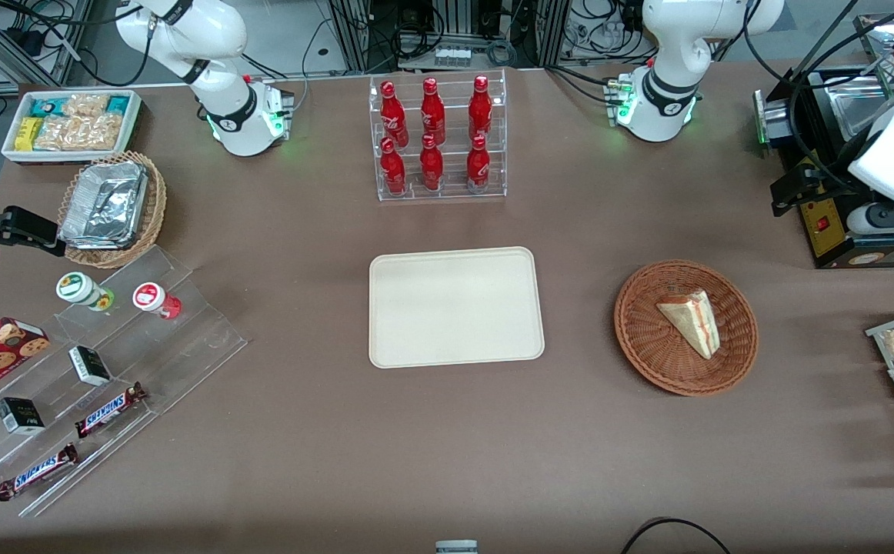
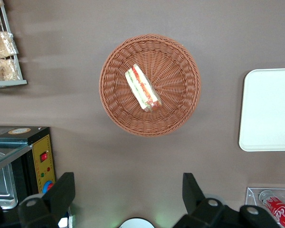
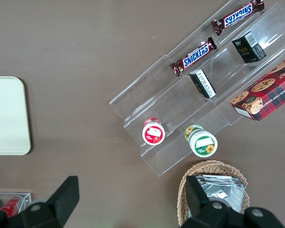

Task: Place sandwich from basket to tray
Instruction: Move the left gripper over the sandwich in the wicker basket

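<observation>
The sandwich (image 1: 691,321) lies in the basket (image 1: 651,351), resting on its side with the pale bread face up and the red, orange and green filling along one edge. The basket sits on the brown table (image 1: 447,446) toward the working arm's end, well apart from the tray (image 1: 455,306). The tray lies flat at the table's middle, nearer to the front camera than the rack of red bottles (image 1: 435,138), and carries nothing.

From the left wrist camera, the gripper (image 2: 128,194) hangs high above the table beside the basket (image 2: 114,109). Its two dark fingers (image 2: 61,192) are spread wide and hold nothing. The sandwich (image 2: 142,88) shows whole, with its striped filling edge visible. A rounded corner of the tray (image 2: 268,111) and one red bottle (image 2: 280,209) also appear here. A black appliance (image 1: 839,223) stands at the working arm's end of the table.
</observation>
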Controlling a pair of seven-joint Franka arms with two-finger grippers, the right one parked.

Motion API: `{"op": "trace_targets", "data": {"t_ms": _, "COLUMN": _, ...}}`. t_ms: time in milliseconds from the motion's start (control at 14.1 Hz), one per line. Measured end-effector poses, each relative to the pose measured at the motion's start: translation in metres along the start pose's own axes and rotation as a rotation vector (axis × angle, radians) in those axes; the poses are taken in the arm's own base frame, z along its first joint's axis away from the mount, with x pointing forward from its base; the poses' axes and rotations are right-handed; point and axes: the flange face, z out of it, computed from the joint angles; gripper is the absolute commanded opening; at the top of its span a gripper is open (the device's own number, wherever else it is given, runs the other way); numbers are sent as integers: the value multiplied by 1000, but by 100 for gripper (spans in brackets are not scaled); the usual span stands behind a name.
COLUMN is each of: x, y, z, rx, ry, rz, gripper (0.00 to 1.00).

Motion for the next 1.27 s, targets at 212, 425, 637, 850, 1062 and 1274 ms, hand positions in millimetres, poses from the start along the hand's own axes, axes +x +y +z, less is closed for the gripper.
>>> {"op": "trace_targets", "data": {"t_ms": 212, "x": 3, "y": -3, "z": 2, "rx": -1, "ry": 5, "rz": -7, "gripper": 100}}
{"op": "trace_targets", "data": {"t_ms": 425, "x": 15, "y": -4, "z": 16, "rx": 0, "ry": -6, "rz": -10, "gripper": 100}}
{"op": "trace_targets", "data": {"t_ms": 637, "x": 44, "y": 0, "z": 54, "rx": 3, "ry": -22, "rz": -17, "gripper": 100}}
{"op": "trace_targets", "data": {"t_ms": 850, "x": 66, "y": 5, "z": 94, "rx": 1, "ry": -2, "rz": -72, "gripper": 100}}
{"op": "trace_targets", "data": {"t_ms": 1062, "x": 71, "y": 8, "z": 140, "rx": -4, "ry": 14, "rz": -229, "gripper": 100}}
{"op": "trace_targets", "data": {"t_ms": 1274, "x": 71, "y": 13, "z": 182, "rx": -22, "ry": 43, "rz": -372, "gripper": 100}}
